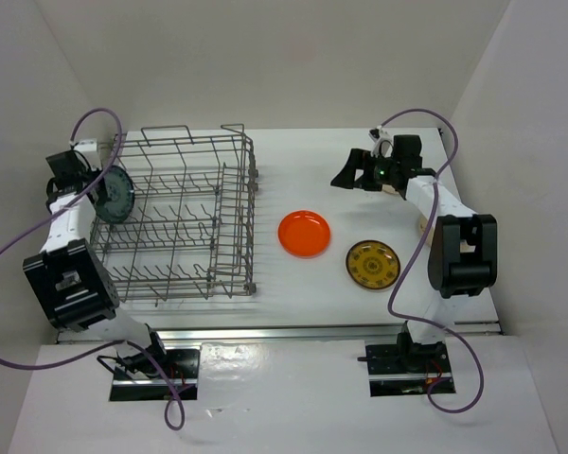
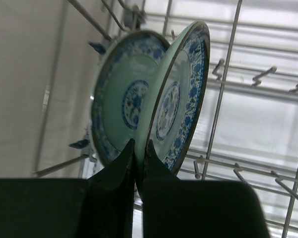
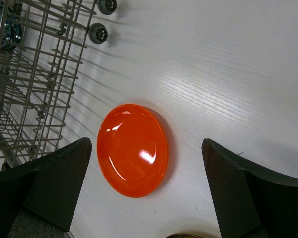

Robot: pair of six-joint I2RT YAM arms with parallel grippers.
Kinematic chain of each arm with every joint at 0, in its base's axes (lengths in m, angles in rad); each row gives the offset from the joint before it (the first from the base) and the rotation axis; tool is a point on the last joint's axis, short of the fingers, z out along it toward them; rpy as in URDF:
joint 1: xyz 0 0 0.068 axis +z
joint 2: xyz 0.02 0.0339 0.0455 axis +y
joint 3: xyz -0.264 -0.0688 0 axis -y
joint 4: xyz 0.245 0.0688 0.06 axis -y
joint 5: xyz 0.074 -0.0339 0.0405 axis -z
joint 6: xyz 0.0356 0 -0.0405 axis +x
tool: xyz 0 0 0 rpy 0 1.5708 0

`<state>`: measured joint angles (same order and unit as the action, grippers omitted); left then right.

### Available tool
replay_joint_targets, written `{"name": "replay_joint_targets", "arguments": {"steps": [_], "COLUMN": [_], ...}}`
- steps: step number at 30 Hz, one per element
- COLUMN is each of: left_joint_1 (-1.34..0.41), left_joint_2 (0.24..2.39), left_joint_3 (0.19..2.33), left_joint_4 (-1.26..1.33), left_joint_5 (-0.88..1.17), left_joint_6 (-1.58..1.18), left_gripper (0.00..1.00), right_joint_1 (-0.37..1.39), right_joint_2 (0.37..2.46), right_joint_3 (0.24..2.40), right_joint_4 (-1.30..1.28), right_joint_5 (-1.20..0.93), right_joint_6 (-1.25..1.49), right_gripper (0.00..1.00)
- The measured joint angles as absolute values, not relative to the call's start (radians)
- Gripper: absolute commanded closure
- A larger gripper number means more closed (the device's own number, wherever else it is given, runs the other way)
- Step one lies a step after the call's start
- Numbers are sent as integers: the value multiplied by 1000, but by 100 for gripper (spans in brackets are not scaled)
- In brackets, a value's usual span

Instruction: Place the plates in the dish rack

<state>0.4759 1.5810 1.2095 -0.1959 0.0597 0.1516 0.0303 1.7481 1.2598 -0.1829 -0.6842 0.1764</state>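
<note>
- Grip: the left tool [image 2: 139,148] is clamped on the lower rim of a blue-green plate [image 2: 181,99], carrying it on edge at the 9 o'clock side of the dish rack [image 1: 249,180].
- Neighbour: a second blue-green plate [image 2: 121,104] stands in the rack just behind it, toward 9 o'clock in the wrist view. The two overlap there, and whether they touch cannot be told.
- Step in hand, as I judge it: seating the held plate in the next slot. Hold it upright and parallel to its neighbour. Bring the rim down between two tines [image 2: 80,144], not onto a tip, and leave a gap so the plates do not knock.
- Release: part the fingers only once the rim bears on the wires. A plate let go early would likely tip against the other.
- Right tool [image 3: 145,145]: spread wide and holding nothing, above the orange plate [image 3: 133,149], which lies flat mid-counter [image 1: 303,170] at 3 o'clock from the rack.
- Remaining: a yellow-brown plate [image 1: 372,264] lies at 4 o'clock of the orange one, apart from it.
</note>
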Motion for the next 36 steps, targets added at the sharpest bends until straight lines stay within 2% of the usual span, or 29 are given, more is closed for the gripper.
{"name": "replay_joint_targets", "arguments": {"steps": [15,16,18,19,20,23,26,29,30,36], "left_joint_1": [467,466,462,459,453,438,424,419,417,399], "left_joint_2": [1730,1744,1768,1777,1781,1781,1770,1728,1707,1484], "left_joint_3": [1332,1356,1406,1427,1440,1449,1449,1449,1449,1448], "left_joint_4": [-341,-367,-418,-437,-446,-461,-477,-485,-486,-456], "left_joint_5": [90,90,88,81,67,33,17,10,8,29], "left_joint_6": [127,126,125,124,123,121,103,95,93,44], "left_gripper": [98,93,78,70,50,30,19,14,0,0], "right_joint_1": [30,30,30,30,30,30,30,30,30,48], "right_joint_2": [1751,1751,1751,1751,1751,1751,1751,1751,1751,1760], "right_joint_3": [1260,1260,1253,1247,1236,1204,1177,1156,1151,1126], "right_joint_4": [-188,-188,-186,-186,-184,-187,-192,-197,-197,-198], "right_joint_5": [-663,-659,-653,-649,-647,-642,-641,-648,-653,-678], "right_joint_6": [166,166,166,166,166,165,163,160,158,154], "right_gripper": [0,0,0,0,0,0,0,0,0,1]}}
